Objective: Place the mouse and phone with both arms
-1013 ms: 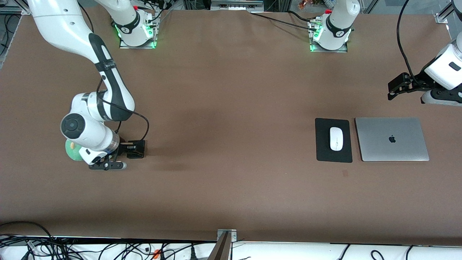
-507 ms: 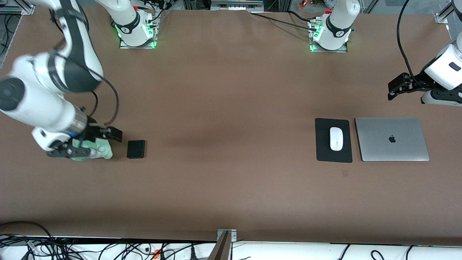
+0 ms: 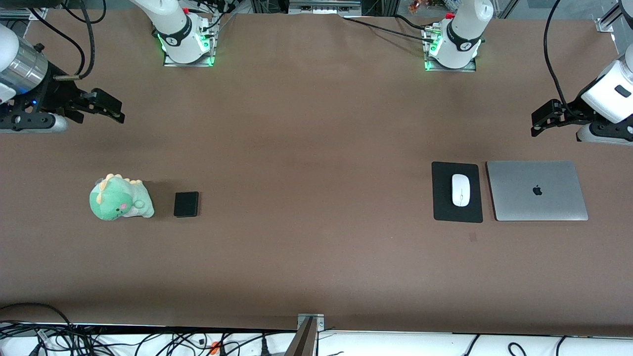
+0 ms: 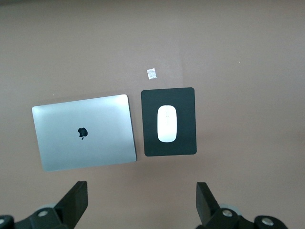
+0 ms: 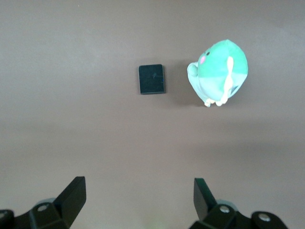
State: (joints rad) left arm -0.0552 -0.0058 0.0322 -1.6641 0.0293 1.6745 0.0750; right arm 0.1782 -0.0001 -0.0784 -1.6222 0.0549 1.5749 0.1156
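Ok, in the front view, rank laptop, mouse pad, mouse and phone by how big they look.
Largest to smallest, all flat on the table:
1. laptop
2. mouse pad
3. phone
4. mouse
The phone and mouse look close in size, so their order is unsure.

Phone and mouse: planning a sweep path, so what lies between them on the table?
Only bare table between the phone and the mouse on its pad, per the front view.

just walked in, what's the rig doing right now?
Nothing is held. The mouse lies on the mouse pad beside the closed laptop; the phone lies flat beside a green plush dinosaur. The right tool is open over bare table at its own end; the left tool, also open, waits above the laptop area.
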